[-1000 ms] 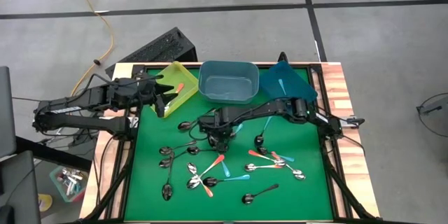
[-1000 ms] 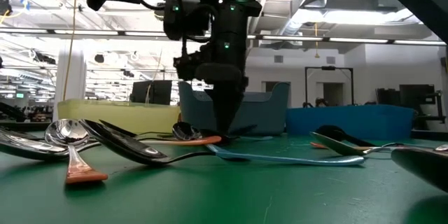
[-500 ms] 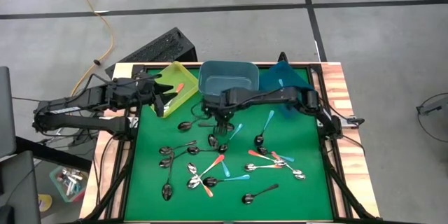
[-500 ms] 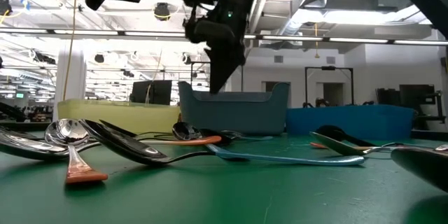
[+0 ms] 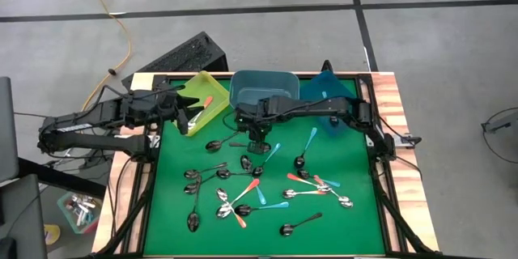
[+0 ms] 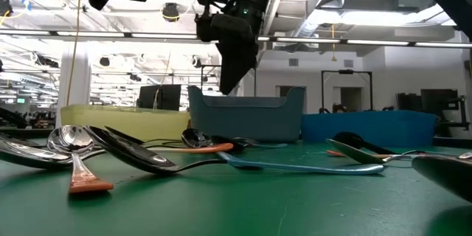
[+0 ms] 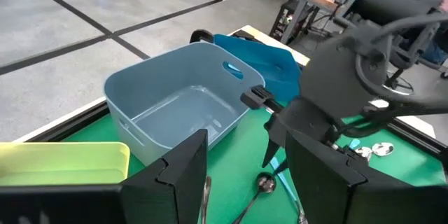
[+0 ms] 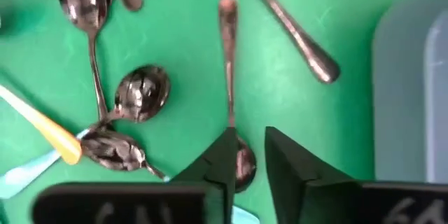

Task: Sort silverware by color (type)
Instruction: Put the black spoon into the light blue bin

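Green matting (image 5: pixel 356 210) covers the table, read here as a clock face with twelve o'clock at the far edge, where the bins stand.

At about ten o'clock the left gripper (image 5: pixel 188 115) waits at the near edge of the yellow-green bin (image 5: pixel 212 85). Its fingers are partly open with nothing between them. One orange-handled spoon (image 5: pixel 207 101) already lies in that bin.

Just inside twelve o'clock the right gripper (image 5: pixel 257 136) hangs above the mat beside the near wall of the grey-blue bin (image 5: pixel 263 74), clear of the table in the low view. Its fingers (image 8: pixel 227 150) stand a narrow gap apart and appear to pinch nothing. A dark metal spoon (image 8: pixel 227 63) lies on the mat directly beneath them.

The blue bin (image 5: pixel 328 89) sits at one o'clock.

The silverware (image 5: pixel 243 190) is mostly unsorted. It is scattered from the centre out toward seven and four o'clock, with dark, orange and teal handles crossing one another.

The step in hand looks like a pick by the right arm, probably of the dark spoon below it. The likely next move is to lower onto a handle that lies free of its neighbours, close firmly, then lift and carry it to the matching bin. The grey-blue bin is nearest, and the thin, slippery handle calls for a centred grip.
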